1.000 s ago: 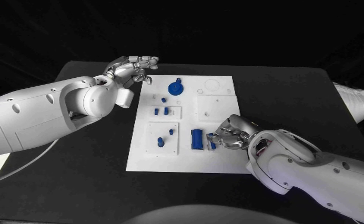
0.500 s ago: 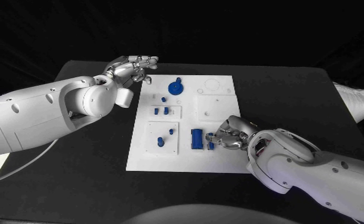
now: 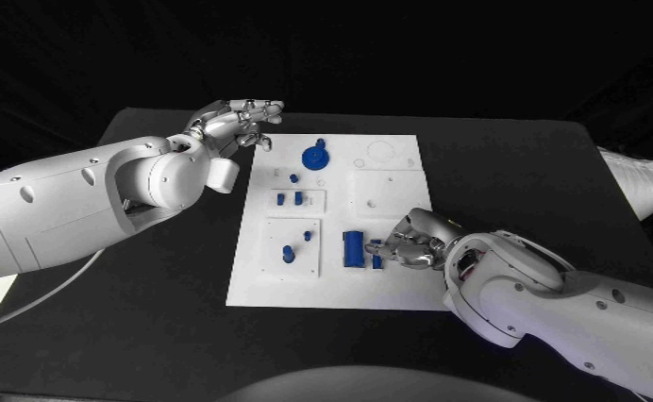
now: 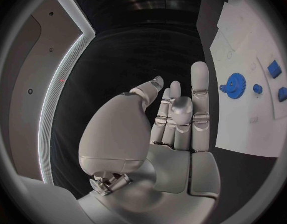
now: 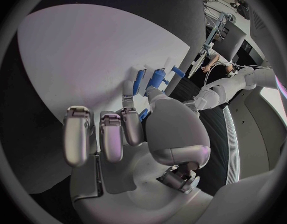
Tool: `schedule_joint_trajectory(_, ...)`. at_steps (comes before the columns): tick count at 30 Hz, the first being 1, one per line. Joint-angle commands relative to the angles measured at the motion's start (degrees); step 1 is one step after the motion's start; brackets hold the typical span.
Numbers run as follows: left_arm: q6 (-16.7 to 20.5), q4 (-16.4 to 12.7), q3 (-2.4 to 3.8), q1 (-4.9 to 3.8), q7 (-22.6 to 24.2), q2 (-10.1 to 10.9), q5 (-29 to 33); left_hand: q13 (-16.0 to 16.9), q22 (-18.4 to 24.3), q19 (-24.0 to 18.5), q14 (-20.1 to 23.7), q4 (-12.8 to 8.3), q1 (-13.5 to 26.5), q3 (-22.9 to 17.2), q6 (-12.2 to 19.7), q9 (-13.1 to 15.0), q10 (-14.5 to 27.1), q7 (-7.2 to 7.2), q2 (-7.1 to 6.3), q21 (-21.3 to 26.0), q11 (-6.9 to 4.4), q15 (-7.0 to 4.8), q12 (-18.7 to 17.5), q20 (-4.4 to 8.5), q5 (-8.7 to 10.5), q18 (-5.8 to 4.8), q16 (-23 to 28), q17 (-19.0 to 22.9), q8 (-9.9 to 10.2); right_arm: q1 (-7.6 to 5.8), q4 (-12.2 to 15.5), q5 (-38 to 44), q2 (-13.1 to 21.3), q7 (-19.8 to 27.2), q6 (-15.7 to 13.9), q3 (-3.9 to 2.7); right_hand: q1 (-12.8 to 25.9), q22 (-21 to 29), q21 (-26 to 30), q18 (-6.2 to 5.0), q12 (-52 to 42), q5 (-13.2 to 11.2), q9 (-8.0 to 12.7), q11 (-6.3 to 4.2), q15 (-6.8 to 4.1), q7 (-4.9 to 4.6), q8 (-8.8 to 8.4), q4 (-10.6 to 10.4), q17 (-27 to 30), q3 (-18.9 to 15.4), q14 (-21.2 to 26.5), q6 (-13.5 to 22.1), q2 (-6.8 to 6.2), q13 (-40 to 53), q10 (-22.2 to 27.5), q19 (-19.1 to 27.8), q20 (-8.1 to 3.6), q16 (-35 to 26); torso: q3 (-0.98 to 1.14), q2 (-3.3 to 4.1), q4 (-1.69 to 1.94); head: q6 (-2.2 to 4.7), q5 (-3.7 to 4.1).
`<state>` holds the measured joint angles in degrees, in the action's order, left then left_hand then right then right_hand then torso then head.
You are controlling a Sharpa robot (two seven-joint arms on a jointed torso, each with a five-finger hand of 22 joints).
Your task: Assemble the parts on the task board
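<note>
White board (image 3: 333, 279), blue parts (image 3: 353, 248).

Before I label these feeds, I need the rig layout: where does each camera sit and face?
Head view: on the robot's head, looking down at the task board; both arms show.
Left wrist view: behind the left hand, facing its raised fingers beside the board.
Right wrist view: behind the right hand, facing the board.
Head and left wrist views share the blue gear.

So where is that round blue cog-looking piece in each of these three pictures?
Head view: the blue gear stands near the far left corner of the white task board, just beyond the left hand.
Left wrist view: the same gear sits on the board past the left hand's fingertips.
Right wrist view: I cannot make it out.
Shared landmark: the task board.
</note>
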<state>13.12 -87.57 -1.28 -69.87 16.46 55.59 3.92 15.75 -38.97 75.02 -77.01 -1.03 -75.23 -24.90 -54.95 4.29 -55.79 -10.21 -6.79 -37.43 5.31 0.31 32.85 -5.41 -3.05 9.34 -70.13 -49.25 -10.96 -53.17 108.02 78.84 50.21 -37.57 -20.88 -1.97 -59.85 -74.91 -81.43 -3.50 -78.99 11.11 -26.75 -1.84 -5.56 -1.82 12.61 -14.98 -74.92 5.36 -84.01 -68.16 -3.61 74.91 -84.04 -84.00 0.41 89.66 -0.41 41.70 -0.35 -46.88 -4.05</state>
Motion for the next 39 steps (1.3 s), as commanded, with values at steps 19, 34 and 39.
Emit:
schedule_joint_trajectory(19, -2.27, 1.00, -0.26, 0.08, 1.10, -0.97, 0.02, -0.75, 2.46, -3.33, 7.13, 0.47, 1.71, 1.38, 1.14, 0.03, 2.02, -0.24, -0.17, 3.91, 0.52, 0.91, -0.01, -1.07, 0.08, 0.91, 7.08, 11.81, -0.86, -3.86, -5.12, -38.29, 4.35, 37.47, -8.29, -0.15, -12.64, 23.31, 19.53, -4.30, 37.23, 0.66, 3.82, 3.84, 3.11, -4.94, -6.56, 4.44, 1.39, -3.86, -0.66, 11.31, 3.37, -11.47, 16.87, 8.78, 2.71, -15.64, -0.31, -1.21, -0.46, 1.24, 0.63)
schedule_joint_trajectory(34, -3.49, 8.25, -0.87, 3.63, 5.65, -6.33, 4.51, -11.80, 20.64, -28.18, 23.23, 1.71, 1.64, 5.86, 0.09, -0.47, -0.59, -0.18, 1.74, 29.63, 3.33, 6.92, -15.71, -8.67, -0.05, 1.20, 48.92, 36.50, 2.13, -7.11, -28.80, -66.79, -6.43, 58.72, 2.86, -1.56, -20.14, 63.31, 69.20, -6.61, 73.74, -5.77, 12.45, 10.77, 12.58, -8.38, -9.07, 11.11, 51.87, -0.31, 26.20, 15.84, 4.39, -55.18, 26.92, 28.72, 12.19, -82.37, -0.68, -5.89, -2.32, 8.34, 1.33)
schedule_joint_trajectory(39, -2.59, 10.27, -0.87, 4.86, 7.30, -8.25, 5.80, -12.19, 23.80, -29.35, 22.48, 1.66, 1.25, 7.14, -0.75, -0.56, -1.69, -0.17, 2.23, 31.90, 3.91, 7.85, -20.67, -9.69, -0.07, 1.31, 55.36, 39.91, 3.99, -7.06, -33.80, -67.73, -9.28, 60.33, 5.39, -1.83, -18.64, 68.63, 75.61, -7.20, 75.32, -5.85, 16.57, 11.53, 13.69, -8.05, -9.03, 14.26, 61.08, -1.45, 25.13, 15.70, 5.62, -63.78, 25.77, 27.32, 13.78, -86.16, -0.65, -6.62, -2.24, 9.17, 1.24)
